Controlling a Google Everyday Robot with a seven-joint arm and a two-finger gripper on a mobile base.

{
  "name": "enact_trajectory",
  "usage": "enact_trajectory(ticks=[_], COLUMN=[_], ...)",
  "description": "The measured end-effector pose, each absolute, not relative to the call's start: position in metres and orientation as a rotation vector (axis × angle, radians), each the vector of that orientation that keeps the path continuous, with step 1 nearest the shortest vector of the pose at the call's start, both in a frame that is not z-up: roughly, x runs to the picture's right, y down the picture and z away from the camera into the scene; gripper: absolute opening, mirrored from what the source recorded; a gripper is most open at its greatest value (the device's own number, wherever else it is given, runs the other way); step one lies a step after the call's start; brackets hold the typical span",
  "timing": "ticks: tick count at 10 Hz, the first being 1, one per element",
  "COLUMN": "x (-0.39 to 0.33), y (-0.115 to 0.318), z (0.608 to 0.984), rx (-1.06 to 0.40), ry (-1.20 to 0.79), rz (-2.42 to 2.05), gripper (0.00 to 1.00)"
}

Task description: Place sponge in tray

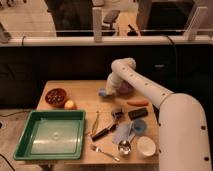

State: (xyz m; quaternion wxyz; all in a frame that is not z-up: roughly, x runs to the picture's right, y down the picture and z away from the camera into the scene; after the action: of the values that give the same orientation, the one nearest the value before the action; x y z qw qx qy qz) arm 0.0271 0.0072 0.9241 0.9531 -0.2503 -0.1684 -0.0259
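A small blue sponge (103,93) is at the back middle of the wooden table. My gripper (109,88) is right at the sponge, reaching down from the white arm (145,90) that comes in from the right. The gripper covers part of the sponge. The green tray (30,131) stands at the table's front left, with nothing in it.
A brown bowl (56,96) and an orange fruit (70,105) lie behind the tray. A purple object (126,89), a carrot (137,102), a black-handled tool (105,131), a spoon (124,146), a fork (104,152) and a white cup (145,146) lie to the right.
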Motion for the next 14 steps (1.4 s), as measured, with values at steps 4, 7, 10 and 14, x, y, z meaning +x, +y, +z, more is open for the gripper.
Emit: enact_trajectory(ticks=[4,7,10,14], x=[0.022,0.03,0.035,0.032], y=[0.003,0.001,-0.003,-0.007], z=[0.924,0.924,0.926,0.929], rx=[-0.492,-0.481,-0.473,-0.465], ry=[-0.343,-0.34,-0.347,-0.342], rz=[-0.085,-0.1,-0.116,-0.144], gripper=[0.03,0.03,0.03,0.03])
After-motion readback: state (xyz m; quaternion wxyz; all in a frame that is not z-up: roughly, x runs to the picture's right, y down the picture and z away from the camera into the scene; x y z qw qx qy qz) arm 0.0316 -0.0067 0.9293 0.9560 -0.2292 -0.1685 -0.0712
